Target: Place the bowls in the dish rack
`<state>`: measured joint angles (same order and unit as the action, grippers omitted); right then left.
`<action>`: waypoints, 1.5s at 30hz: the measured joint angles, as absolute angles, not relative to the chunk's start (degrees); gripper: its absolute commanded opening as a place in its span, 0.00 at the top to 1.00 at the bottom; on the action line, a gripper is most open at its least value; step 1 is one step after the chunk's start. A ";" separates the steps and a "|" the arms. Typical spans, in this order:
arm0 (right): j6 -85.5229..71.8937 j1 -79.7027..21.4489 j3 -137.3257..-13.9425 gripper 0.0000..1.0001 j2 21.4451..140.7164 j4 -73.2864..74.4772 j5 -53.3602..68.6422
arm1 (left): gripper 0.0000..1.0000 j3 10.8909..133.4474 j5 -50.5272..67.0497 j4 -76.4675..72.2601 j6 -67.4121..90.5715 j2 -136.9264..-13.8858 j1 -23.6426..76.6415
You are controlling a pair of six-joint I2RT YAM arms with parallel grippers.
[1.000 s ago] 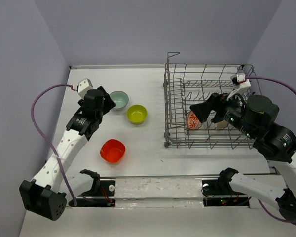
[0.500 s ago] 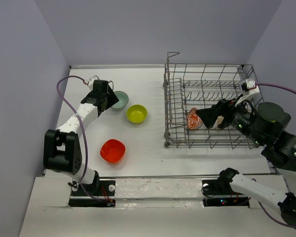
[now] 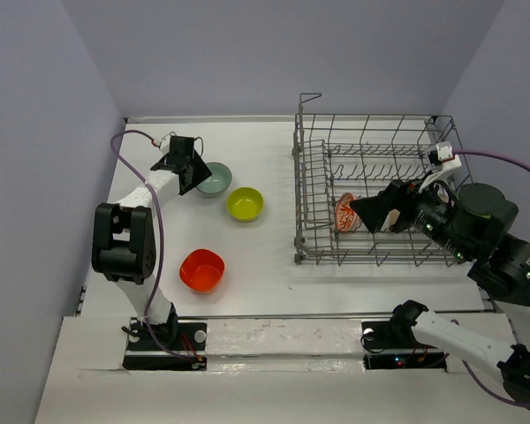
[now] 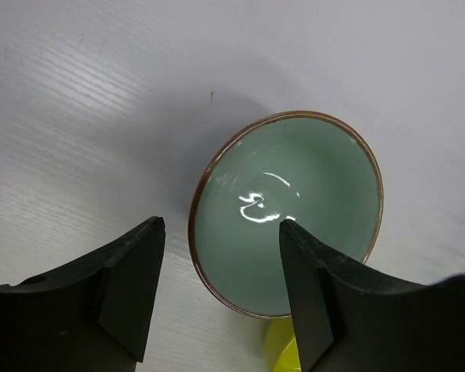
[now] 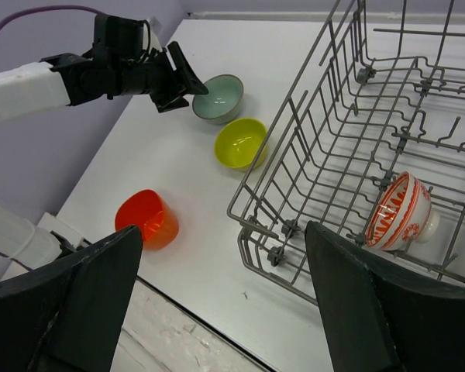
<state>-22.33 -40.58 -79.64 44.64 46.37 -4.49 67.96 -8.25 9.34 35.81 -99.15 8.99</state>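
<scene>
The left claw (image 4: 221, 229) gapes wide over the teal bowl (image 4: 294, 178), with the bowl's near rim between its fingers. The yellow bowl (image 3: 245, 203) sits just beyond on the surface (image 3: 265, 150). The right claw (image 5: 225, 229) is wide and empty. The rack (image 3: 371, 252) and the patterned bowl (image 5: 399, 211) tipped inside it are below the claw. The orange bowl (image 5: 146, 218) is to its left.

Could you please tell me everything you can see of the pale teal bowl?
The pale teal bowl is small and round, glossy celadon-green inside with a thin brown rim; it looks like glazed ceramic. Empty and upright, it sits on the white table, left of the dish rack, beside the lime-yellow bowl. The left pincer hangs open over its rim, one finger outside, one over the inside; contact cannot be judged.
</scene>
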 measured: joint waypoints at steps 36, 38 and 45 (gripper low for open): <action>-22.09 -40.58 -78.74 0.09 46.50 47.27 -3.05 | 1.00 68.45 -5.34 7.75 35.88 -103.55 8.45; -22.09 -40.58 -78.74 0.09 46.89 47.40 -3.07 | 1.00 68.29 -5.32 7.40 35.48 -102.96 8.51; -22.24 -40.58 -78.74 0.09 47.44 48.12 -4.73 | 1.00 65.41 -4.21 9.21 33.74 -98.54 8.51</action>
